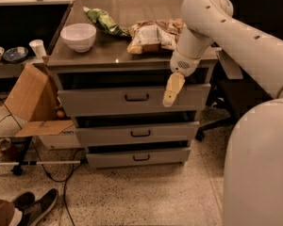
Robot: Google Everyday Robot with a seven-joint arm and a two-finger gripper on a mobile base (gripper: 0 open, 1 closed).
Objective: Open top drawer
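Note:
The top drawer (104,101) is the tallest grey front of the cabinet, just below the tabletop, with a small black loop handle (137,98) at its centre. It stands out slightly, with a dark gap above it. My gripper (172,90) hangs from the white arm (212,20) and points down in front of the drawer's right half, a short way right of the handle and at about its height. It holds nothing that I can see.
Two shorter drawers, the middle (139,134) and the bottom (139,157), sit below. On the cabinet top (85,55) are a white bowl (78,36), a green bag (104,21) and snack bags (153,34). A cardboard box (30,98) stands left, a dark chair (236,91) right.

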